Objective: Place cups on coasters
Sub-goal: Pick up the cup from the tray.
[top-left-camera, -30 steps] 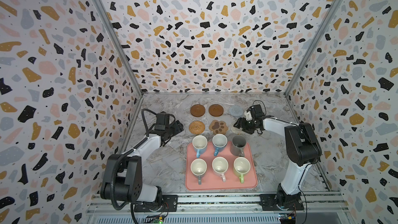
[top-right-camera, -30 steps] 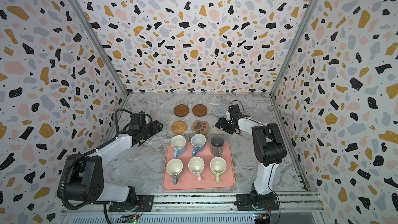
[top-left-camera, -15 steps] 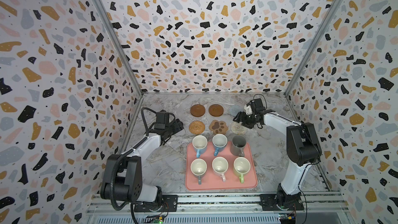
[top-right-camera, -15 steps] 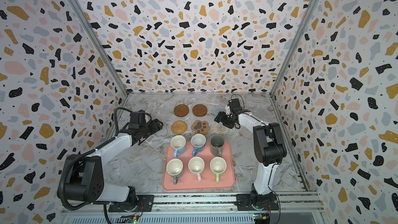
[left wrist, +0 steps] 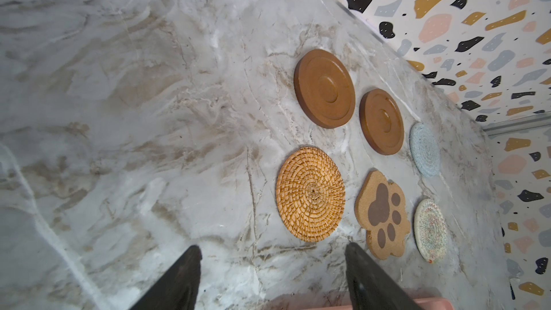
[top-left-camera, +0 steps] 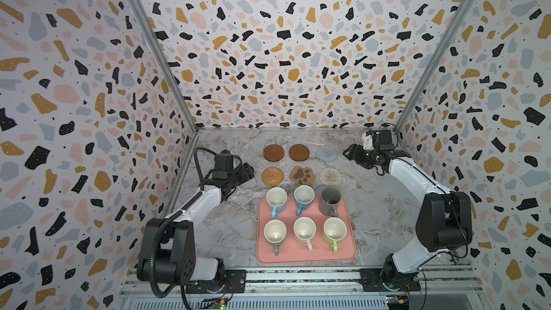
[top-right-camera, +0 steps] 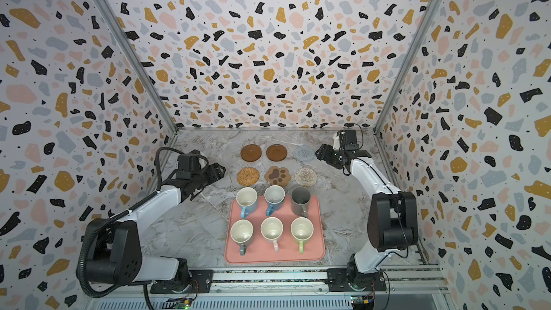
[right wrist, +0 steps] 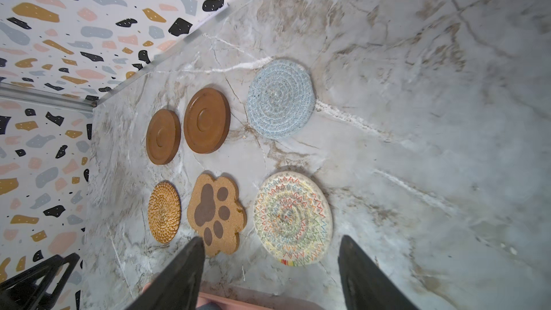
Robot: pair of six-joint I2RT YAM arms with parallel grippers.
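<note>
Several cups stand on the pink tray (top-left-camera: pixel 349 252): two light blue (top-left-camera: pixel 276 199) (top-left-camera: pixel 304 197), a taller dark grey (top-left-camera: pixel 329 201), a grey (top-left-camera: pixel 275 232), a pink (top-left-camera: pixel 304 230) and a light green (top-left-camera: pixel 334 230). Behind the tray lie the coasters, all bare: two wooden discs (top-left-camera: pixel 273 152) (top-left-camera: pixel 298 152), a grey-blue woven round (top-left-camera: pixel 326 153), a rattan round (top-left-camera: pixel 272 175), a paw shape (top-left-camera: pixel 302 175) and a whitish patterned round (top-left-camera: pixel 330 176). My left gripper (top-left-camera: pixel 249 171) (left wrist: pixel 272 247) hangs open and empty left of the rattan coaster. Right of the grey-blue coaster, my right gripper (top-left-camera: pixel 347 154) (right wrist: pixel 270 238) is open and empty.
Terrazzo-patterned walls close in the marble table (top-left-camera: pixel 226 228) at the back and both sides. Both arm bases sit on the metal rail (top-left-camera: pixel 298 277) at the front edge. The tray's far edge shows under both grippers in the wrist views.
My right gripper has drawn back and to the right from above the whitish patterned coaster, which now lies uncovered. The left arm has hardly moved.
</note>
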